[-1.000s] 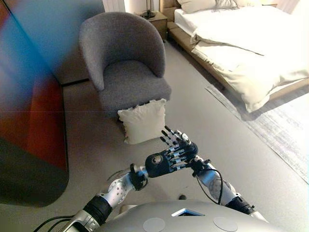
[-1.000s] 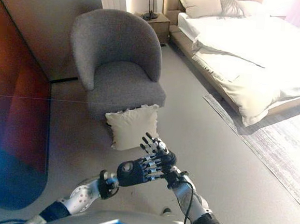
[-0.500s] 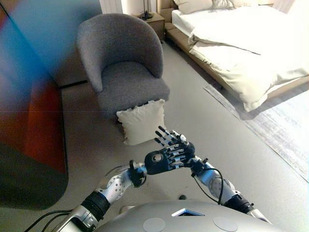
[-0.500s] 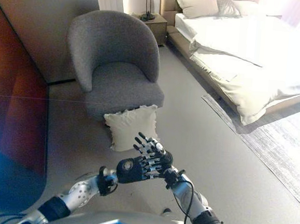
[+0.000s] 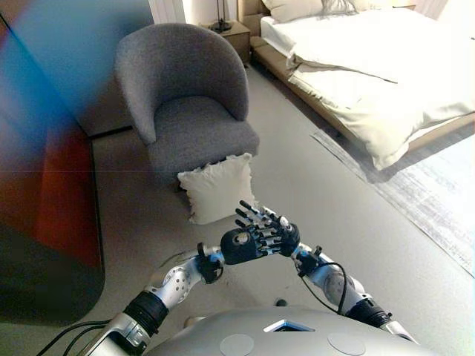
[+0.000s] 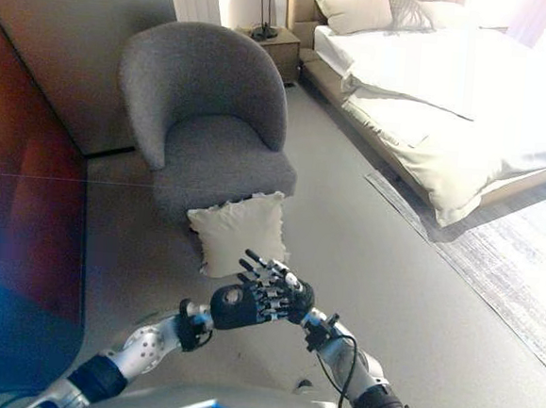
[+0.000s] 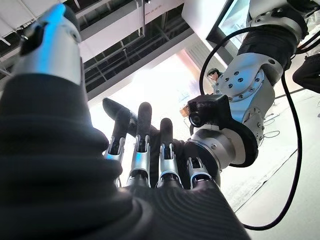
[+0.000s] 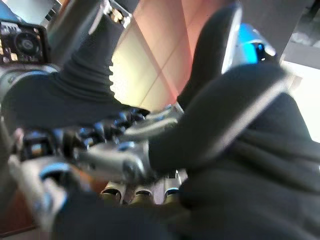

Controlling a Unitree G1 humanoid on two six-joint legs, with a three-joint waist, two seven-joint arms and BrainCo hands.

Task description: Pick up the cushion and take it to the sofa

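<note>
Beyond the hands and off to their right lies the bed (image 5: 378,81), its pale covers hanging down toward a rug (image 5: 438,193) on the floor (image 5: 312,185). Straight ahead of the hands, farther off, stands a grey armchair (image 5: 185,96); no other seat shows, so it is probably the sofa meant, though that is a guess. A small nightstand (image 5: 230,31) sits behind it.

The cushion (image 5: 217,187) stands on edge on the floor, leaning against the front of the armchair base, just ahead of the hands and a little to their left, with the foremost fingertips overlapping its near right corner in view. Neither hand touches it.

The left hand (image 5: 239,243) and right hand (image 5: 276,231) are raised together in front of the robot, palms close and pressed or nearly pressed to each other. Both have fingers extended and hold nothing; the left wrist view shows its fingers straight beside the other wrist.

The cushion looks light, soft and plump, with a frilled edge, so it should squash under pressure and not slip much. The safest hold is likely one hand on each side edge, squeezing inward across the middle, rather than pinching a frilled corner, which would let it droop.
</note>
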